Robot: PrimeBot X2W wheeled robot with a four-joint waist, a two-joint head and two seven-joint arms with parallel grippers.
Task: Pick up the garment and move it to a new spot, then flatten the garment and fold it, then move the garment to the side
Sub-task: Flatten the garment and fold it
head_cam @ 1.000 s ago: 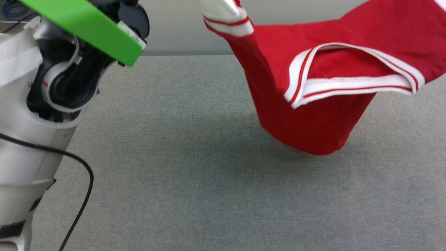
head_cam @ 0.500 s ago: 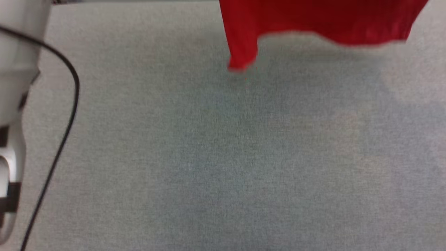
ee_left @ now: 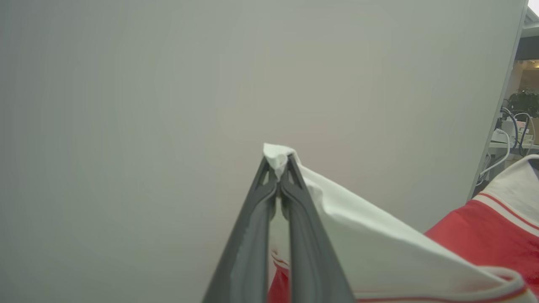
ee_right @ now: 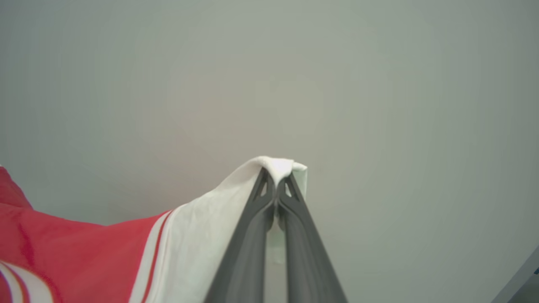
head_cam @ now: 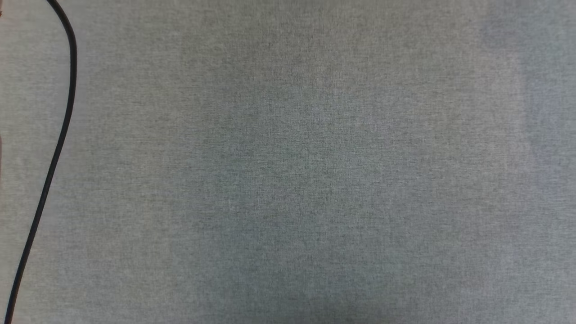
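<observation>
The garment is a red T-shirt with white sleeves and striped trim, hanging in the air between my two grippers. In the left wrist view my left gripper is shut on a white fold of its sleeve, and the cloth drapes away to the right. My right gripper is likewise shut on a white sleeve of the garment, which falls off to the left in the right wrist view. Both pairs of fingers point at a plain pale wall.
The head view looks straight down on a grey cloth-covered table. A black cable curves down its left edge. Beyond the wall's edge, at the far right of the left wrist view, stand a desk with cables and a plant.
The head view has tilted downward, so the hanging garment and my left arm have slid out of its top. Only the grey table and the cable remain in it.
</observation>
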